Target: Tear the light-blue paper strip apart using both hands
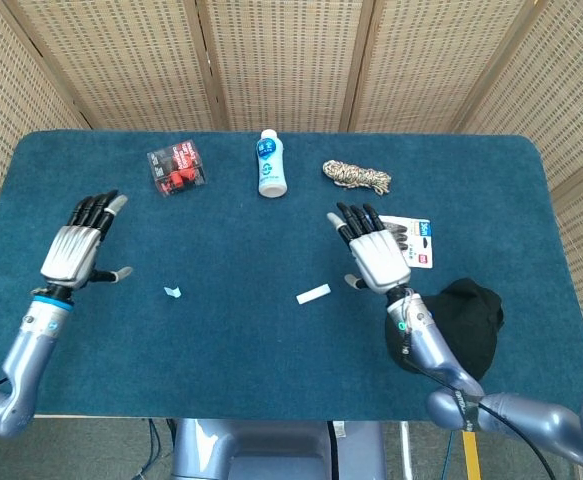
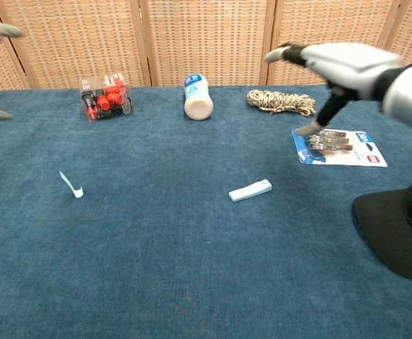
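Cap, black, at the near right edge of the blue table; in the chest view it shows only as a dark shape at lower right.

Right hand raised above the table left of and just beyond the cap, palm down, fingers spread wide, holding nothing. Its fingertips overlap the battery pack in the head view; chest view shows the hand well above the cloth.

Larger piece of light-blue paper strip lying flat on the table, just left of the right hand, touching neither hand.

Smaller torn piece, curled, lying well to the left of the larger piece, between it and the left hand.

Left hand near the left table edge, fingers spread, empty. Chest view catches only its fingertips at the frame edge.

Far row, left to right: clear box with red contents, white bottle with blue label lying on its side, coil of rope. Wicker screen behind the table.
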You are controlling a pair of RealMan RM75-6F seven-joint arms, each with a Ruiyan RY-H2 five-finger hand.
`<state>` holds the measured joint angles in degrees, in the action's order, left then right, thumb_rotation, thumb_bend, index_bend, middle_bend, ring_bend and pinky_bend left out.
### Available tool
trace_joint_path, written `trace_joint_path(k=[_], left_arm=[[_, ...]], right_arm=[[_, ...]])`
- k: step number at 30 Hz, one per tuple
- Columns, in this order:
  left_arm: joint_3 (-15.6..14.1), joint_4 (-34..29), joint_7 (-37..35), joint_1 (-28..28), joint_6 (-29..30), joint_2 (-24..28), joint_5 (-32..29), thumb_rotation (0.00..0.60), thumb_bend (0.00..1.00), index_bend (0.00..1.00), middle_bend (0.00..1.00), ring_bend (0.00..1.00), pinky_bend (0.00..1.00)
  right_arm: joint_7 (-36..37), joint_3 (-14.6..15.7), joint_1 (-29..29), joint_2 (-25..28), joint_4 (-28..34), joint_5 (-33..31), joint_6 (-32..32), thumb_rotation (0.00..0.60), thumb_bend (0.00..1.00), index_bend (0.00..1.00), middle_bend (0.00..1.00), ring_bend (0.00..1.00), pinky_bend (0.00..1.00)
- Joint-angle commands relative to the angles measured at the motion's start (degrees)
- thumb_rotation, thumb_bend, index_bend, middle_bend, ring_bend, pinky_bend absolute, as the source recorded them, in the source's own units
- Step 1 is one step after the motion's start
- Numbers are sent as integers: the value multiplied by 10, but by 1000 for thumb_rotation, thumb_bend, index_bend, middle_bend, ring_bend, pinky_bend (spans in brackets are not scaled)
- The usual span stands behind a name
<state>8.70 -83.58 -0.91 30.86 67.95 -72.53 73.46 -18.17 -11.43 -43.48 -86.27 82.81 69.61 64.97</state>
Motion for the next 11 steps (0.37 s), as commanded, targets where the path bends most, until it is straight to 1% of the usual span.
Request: trace_joint_path(k=[1, 2, 3, 5, 9, 11], left_arm=[[-18, -104, -2, -64, 31, 79, -21, 600, 0, 0, 0, 0, 0], [-23, -121, -8, -81, 51, 88, -18, 600, 0, 0, 0, 0, 0], [-27, -128, -14, -94, 68, 90, -13, 600, 0, 0, 0, 0, 0], [-38, -134, -32, -125, 106, 85, 2, 600, 0, 0, 0, 0, 0], [-56, -135, -45, -168, 159, 70, 26, 600, 0, 0, 0, 0, 0], [-63, -133, -39, -187, 189, 60, 41, 600, 0, 0, 0, 0, 0]], right_arm=[[88, 53, 72, 55, -80, 131, 121, 600, 0, 0, 0, 0, 0], [98, 63, 92, 57, -100, 144, 149, 600, 0, 0, 0, 0, 0], [106, 69, 107, 59, -109, 147, 166, 600, 0, 0, 0, 0, 0], [126, 80, 144, 65, -108, 145, 197, 600, 0, 0, 0, 0, 0], [155, 94, 198, 84, -66, 141, 236, 600, 0, 0, 0, 0, 0], [149, 104, 225, 96, -35, 149, 264, 600, 0, 0, 0, 0, 0]])
